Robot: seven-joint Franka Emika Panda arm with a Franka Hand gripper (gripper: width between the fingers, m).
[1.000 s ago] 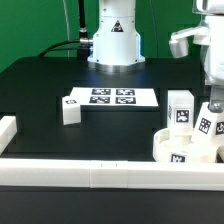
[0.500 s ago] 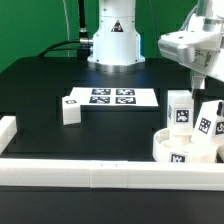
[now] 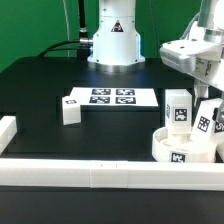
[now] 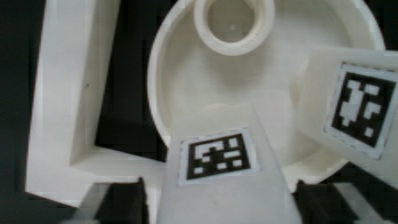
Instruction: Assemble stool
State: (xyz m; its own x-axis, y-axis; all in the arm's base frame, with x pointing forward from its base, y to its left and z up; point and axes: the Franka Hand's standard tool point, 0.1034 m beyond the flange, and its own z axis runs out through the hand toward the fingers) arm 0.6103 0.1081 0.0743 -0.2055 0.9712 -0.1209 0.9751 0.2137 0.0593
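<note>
Three legs show in the exterior view, and the one that matters is the tilted leg (image 3: 208, 118) at the seat (image 3: 185, 150), on its side toward the exterior view's right. The claw (image 4: 221, 198) straddles this leg, with a finger (image 4: 111, 200) at either flank in the wrist view. Whether it presses on the leg or hangs a little slack I cannot tell.

The leg leans and seems not yet settled into the seat, so the main risk, as I judge it, is a skewed grasp. A pinch on a slanted block could twist it, let it slip out, or jam it crooked at its hole.

A second risk is the upright leg (image 3: 178, 108), just beside the tilted one at the seat's far part. It stands near the claw's body, and a sideways swing or a turn of the wrist could knock it over. A pull on the straddled leg could also drag the seat, which looks free to slide and lies near the white bar (image 3: 100, 176) on the table's near edge.

One empty hole (image 4: 231, 25) in the seat lies open beyond the straddled leg. Well apart from the seat, toward the exterior view's left, the third leg (image 3: 70, 110) stands alone on the black table (image 3: 40, 90), just beside the marker board (image 3: 110, 97). Nothing stands between it and the seat.
</note>
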